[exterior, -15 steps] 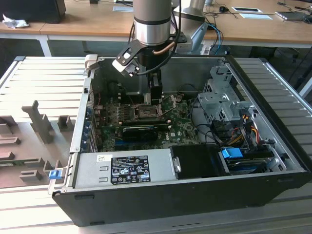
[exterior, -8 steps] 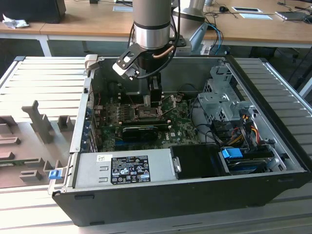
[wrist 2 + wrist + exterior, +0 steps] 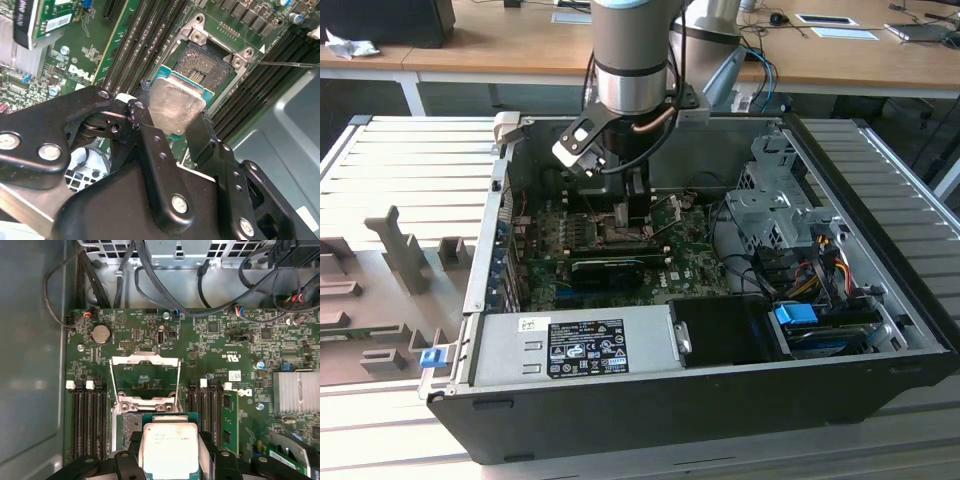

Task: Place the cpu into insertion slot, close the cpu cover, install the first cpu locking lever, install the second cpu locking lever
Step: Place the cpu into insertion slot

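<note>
My gripper [image 3: 172, 114] is shut on the cpu [image 3: 176, 106], a flat square chip with a pale silver face, pinched by its two opposite edges between black fingers [image 3: 145, 107]. The cpu [image 3: 167, 446] hangs just above the green board, partly over the insertion slot [image 3: 207, 67], whose dark pin field and silver rim lie open and bare. The cpu cover [image 3: 145, 359], a silver frame with a square window, stands swung up beyond the slot. A thin metal lever [image 3: 285, 63] sticks out beside the socket. In the exterior view the gripper [image 3: 625, 215] is low inside the computer case.
Long black memory slots [image 3: 82, 415] flank the socket on both sides. A finned heatsink [image 3: 295, 392], a black card [image 3: 615, 265], a power supply [image 3: 580, 345], a drive cage [image 3: 775, 205] and cable bundles [image 3: 810, 270] crowd the case. The case walls [image 3: 485, 250] hem the arm in.
</note>
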Controlling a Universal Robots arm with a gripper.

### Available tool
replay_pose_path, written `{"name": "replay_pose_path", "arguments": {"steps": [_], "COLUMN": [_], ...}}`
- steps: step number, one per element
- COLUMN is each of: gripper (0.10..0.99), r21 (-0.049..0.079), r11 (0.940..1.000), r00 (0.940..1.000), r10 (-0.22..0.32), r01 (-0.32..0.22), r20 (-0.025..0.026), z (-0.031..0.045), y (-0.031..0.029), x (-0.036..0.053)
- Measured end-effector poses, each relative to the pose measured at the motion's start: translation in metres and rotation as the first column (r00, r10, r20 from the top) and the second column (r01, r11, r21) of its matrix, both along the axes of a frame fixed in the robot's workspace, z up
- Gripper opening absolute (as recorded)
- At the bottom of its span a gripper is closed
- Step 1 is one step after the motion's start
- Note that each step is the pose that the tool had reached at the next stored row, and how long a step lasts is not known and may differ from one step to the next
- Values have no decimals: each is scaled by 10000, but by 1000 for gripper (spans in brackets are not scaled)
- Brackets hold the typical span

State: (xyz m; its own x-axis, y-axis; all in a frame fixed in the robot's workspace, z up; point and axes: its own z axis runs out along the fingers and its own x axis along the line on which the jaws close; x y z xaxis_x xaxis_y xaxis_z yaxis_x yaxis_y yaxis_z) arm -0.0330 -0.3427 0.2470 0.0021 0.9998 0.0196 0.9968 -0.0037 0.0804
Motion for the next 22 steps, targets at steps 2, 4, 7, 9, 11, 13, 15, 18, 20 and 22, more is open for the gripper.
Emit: {"name": "replay_pose_path", "arguments": {"steps": [2,4,7,9,11,13,15,18,20,22], "gripper": [529,529,529,529,529,529,529,529,529,529], "r21": [-2,2,0,-1,1,0,0,-4,-4,-4], "r11": [10000,10000,10000,10000,10000,10000,9999,9996,9996,9997], "r00": [10000,10000,10000,10000,10000,10000,9999,9996,9996,9997], "r10": [-2,38,68,70,39,27,-118,-271,-272,-232], "r01": [2,-38,-68,-70,-39,-27,118,271,272,232], "r20": [-2,1,-1,0,0,-1,-1,0,0,0], "z": [-28,-76,-176,-237,-290,-337,-347,-371,-386,-400], "y": [16,97,149,179,187,211,211,212,212,212], "x": [-1,-43,-105,-114,-123,-122,-122,-122,-122,-123]}}
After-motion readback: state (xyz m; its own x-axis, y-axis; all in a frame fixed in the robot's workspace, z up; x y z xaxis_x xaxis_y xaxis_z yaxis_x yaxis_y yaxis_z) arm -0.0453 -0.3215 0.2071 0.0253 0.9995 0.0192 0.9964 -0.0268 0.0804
